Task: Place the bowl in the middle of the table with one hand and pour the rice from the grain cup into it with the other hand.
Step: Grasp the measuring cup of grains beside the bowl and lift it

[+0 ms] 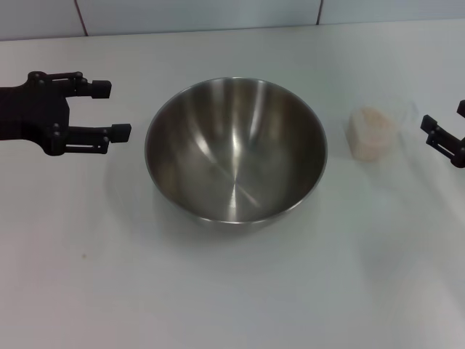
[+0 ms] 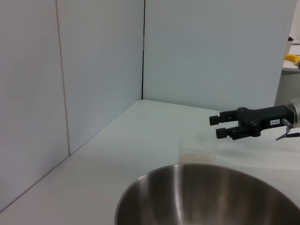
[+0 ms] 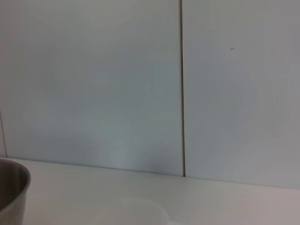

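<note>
Bowl [image 1: 236, 149] upright at the middle of the white table [image 1: 232, 291], nothing in it. Left claw [image 1: 98, 110] level well above the table, fingers spread wide around nothing, tips toward the bowl's rim but apart from it. Grain cup [image 1: 372, 132] with rice [image 1: 369, 125] upright on the bowl's other side, near but not touching. Right claw [image 1: 445, 138] at the table's right edge, fingers parted, empty, just beside the cup without contact. Wall panels [image 3: 93, 84] behind.
</note>
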### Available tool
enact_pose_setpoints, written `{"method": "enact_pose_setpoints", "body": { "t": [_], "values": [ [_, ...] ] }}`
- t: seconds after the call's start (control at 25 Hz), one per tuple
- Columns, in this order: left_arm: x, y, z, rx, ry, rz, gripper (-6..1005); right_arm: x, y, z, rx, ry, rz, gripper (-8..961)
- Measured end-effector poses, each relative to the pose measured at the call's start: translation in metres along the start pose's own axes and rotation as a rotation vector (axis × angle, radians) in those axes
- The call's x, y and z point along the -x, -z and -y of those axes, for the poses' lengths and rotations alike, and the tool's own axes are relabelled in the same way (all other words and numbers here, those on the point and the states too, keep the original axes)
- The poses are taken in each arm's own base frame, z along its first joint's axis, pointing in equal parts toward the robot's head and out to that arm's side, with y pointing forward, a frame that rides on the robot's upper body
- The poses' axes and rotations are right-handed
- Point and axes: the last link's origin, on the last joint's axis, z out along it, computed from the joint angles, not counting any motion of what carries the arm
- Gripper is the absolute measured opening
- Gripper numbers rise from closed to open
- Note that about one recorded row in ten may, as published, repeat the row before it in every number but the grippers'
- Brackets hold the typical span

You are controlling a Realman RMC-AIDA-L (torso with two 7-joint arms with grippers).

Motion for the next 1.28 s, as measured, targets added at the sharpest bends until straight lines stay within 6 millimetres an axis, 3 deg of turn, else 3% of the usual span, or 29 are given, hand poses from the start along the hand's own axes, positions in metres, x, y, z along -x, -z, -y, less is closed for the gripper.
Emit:
{"method": "enact_pose_setpoints", "body": {
  "t": [1.28],
  "values": [
    [-0.002, 0.003, 0.008, -0.038, -0.007, 0.01, 809, -0.001, -0.029, -0.003, -0.013, -0.016, -0.051, 744]
  ]
}}
